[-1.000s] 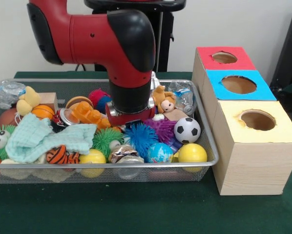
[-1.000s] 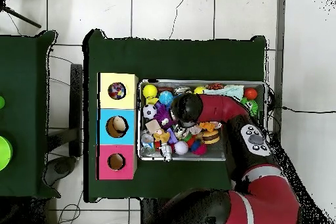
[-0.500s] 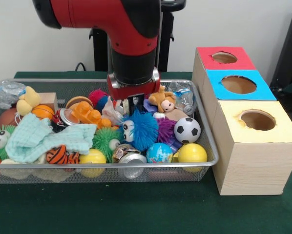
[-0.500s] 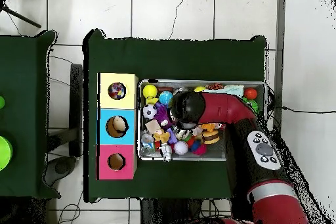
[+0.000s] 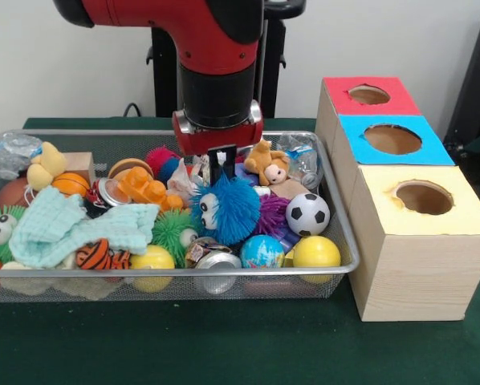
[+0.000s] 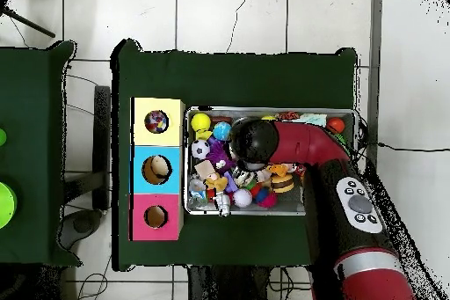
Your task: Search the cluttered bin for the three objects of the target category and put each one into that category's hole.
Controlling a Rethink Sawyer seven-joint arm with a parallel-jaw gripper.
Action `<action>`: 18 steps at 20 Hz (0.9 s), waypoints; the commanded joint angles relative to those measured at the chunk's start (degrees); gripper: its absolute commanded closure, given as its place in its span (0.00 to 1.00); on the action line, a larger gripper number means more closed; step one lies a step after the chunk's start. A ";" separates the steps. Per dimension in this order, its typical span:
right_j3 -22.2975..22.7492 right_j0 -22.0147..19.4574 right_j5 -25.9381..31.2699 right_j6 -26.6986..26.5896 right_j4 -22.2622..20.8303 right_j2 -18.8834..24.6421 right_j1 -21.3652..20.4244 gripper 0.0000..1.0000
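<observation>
A blue fuzzy ball with googly eyes (image 5: pixel 224 210) hangs just above the pile in the wire-mesh bin (image 5: pixel 348 241). My gripper (image 5: pixel 220 163) is shut on the fur at its top and comes straight down from above. In the overhead view the red arm and the gripper head (image 6: pixel 252 142) cover the middle of the bin (image 6: pixel 303 212), so the blue ball is hidden there. Three wooden boxes with round holes stand beside the bin: red (image 5: pixel 368 95), blue (image 5: pixel 392 138) and yellow (image 5: pixel 423 196).
Around the held ball lie a green fuzzy ball (image 5: pixel 172 228), a purple spiky ball (image 5: pixel 270 212), a soccer ball (image 5: pixel 307 213), a yellow ball (image 5: pixel 315 252), a plush animal (image 5: pixel 270 163), an orange toy (image 5: pixel 144 188) and a pale cloth (image 5: pixel 67 228).
My gripper was down in the pile a second ago. It has since risen, and the blue fuzzy ball has come up out of the clutter with it.
</observation>
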 commanded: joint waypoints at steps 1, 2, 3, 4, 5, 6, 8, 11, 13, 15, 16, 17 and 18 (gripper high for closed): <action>-0.15 -2.54 2.45 -1.36 1.36 4.55 2.44 1.00; 0.28 -3.20 1.29 -1.74 1.29 4.88 2.11 1.00; 0.44 -3.83 0.32 -2.22 1.04 5.18 1.92 1.00; -0.11 -4.20 0.62 -2.89 0.76 5.32 2.17 1.00; -0.87 -4.53 0.86 -3.56 0.33 5.41 2.58 1.00; -1.05 -5.45 0.17 -4.49 -0.07 5.89 2.90 1.00; -1.51 -7.52 0.35 -6.47 -0.70 6.41 3.39 1.00; -4.07 -11.41 3.51 -12.22 -2.22 7.63 3.34 1.00; -6.27 -13.71 4.86 -16.33 -3.81 8.76 3.16 1.00; -8.81 -15.34 7.05 -19.25 -5.05 9.48 3.49 1.00; -9.86 -16.40 7.57 -21.23 -5.59 10.43 3.78 1.00; -11.42 -16.96 9.39 -22.47 -6.04 10.81 4.07 1.00; -12.74 -17.59 11.24 -23.47 -6.48 11.15 4.08 1.00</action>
